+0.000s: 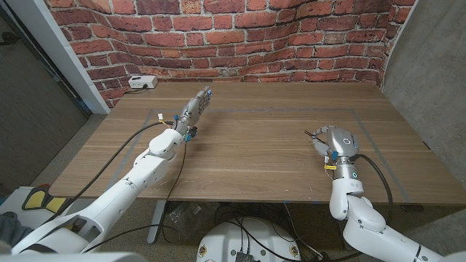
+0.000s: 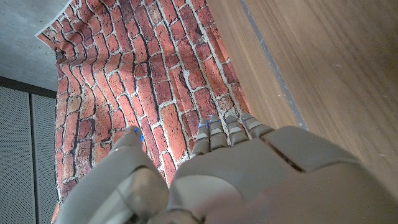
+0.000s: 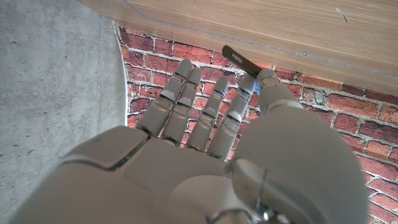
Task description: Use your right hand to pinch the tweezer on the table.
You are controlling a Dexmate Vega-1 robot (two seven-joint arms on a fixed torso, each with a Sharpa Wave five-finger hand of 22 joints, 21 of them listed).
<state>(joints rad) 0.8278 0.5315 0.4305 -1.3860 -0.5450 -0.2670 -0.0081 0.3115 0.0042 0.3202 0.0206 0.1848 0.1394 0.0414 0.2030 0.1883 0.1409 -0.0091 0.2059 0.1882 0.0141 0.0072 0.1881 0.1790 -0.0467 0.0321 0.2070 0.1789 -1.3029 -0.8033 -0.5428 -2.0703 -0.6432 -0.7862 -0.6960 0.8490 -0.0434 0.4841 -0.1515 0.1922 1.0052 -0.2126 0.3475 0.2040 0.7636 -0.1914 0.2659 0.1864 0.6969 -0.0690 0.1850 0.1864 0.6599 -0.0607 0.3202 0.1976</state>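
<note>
Wooden table [image 1: 247,145] from the head cam first: my right hand [image 1: 329,143] sat over the right side of the tabletop, and a thin dark sliver, the tweezer [image 1: 313,135], poked out from its fingertips toward the middle of the table. It was tiny in that view, so I couldn't say from there whether it was lifted or touching the wood. My left hand [image 1: 195,108] was way over on the other side, near the far-left part of the table, fingers straight and apart, holding nothing. So the right hand was clearly the nearer one, by a lot.

Left wrist cam: just the palm side of my left hand [image 2: 236,174] with the fingers [image 2: 217,134] reaching out loosely toward the brick wall [image 2: 155,74], nothing between them. No help for the tweezer.

Right wrist cam was the useful one. My right hand [image 3: 211,162] had its fingers [image 3: 180,99] extended side by side, and the tweezer [image 3: 239,59] was right at the tips, a dark flat strip caught between the thumb tip and the nearest fingertip. Its long axis ran crosswise to my fingers, sticking out past the fingertips along the wood. Looked pinched to me, with the other fingers just hanging out straight. I'd guess whatever came next hinged on keeping that thumb-and-finger squeeze square on the strip so it didn't twist out.
</note>
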